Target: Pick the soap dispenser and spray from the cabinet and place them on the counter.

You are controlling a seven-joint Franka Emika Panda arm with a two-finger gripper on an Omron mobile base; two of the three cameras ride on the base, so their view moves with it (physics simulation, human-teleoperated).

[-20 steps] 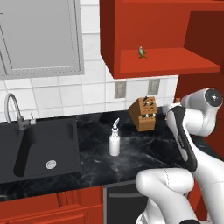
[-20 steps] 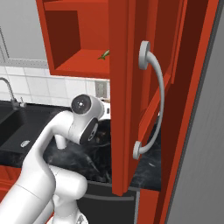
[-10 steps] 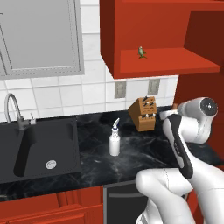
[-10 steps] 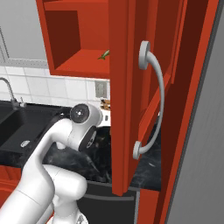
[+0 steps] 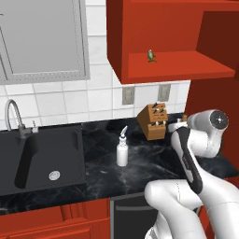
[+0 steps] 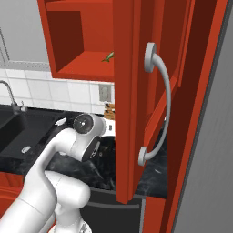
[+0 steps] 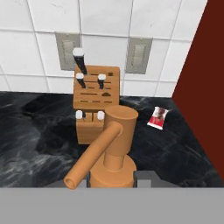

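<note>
Soap dispenser [image 7: 114, 151] sat pinched between the fingers [image 7: 146, 178], its tan pump top rising just in front of the knife block [image 7: 94, 103] over the bench [image 7: 35, 131]. Spray [image 5: 122, 148] stood on the bench near the sink [image 5: 42, 156]. Since the earlier frame the arm had sunk lower toward the bench.

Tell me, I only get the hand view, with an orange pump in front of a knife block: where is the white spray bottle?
Observer: The spray stands upright on the counter, between the sink and the knife block.
Operator: And the doors up top?
Observer: The cabinet is open; its door swings out toward the base.
Operator: Anything inside?
Observer: A small green thing on the shelf.
</note>
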